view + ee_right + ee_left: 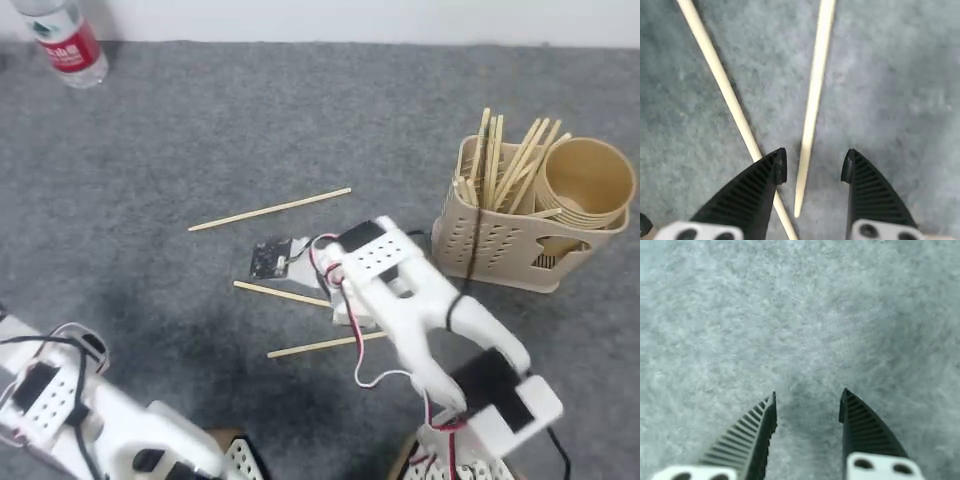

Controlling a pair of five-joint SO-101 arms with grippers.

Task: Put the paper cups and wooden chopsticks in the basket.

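Note:
Three wooden chopsticks lie loose on the grey carpet: one farther off, one by my right arm's wrist, and one nearer. The beige basket at the right holds several chopsticks and stacked paper cups. My right gripper is open low over the carpet, with the end of a chopstick between its fingers and a second chopstick running under one finger. My left gripper is open over bare carpet; its arm sits at the near left.
A plastic bottle stands at the far left corner. A small dark flat piece is mounted on the right wrist. Open carpet stretches between the bottle and the chopsticks.

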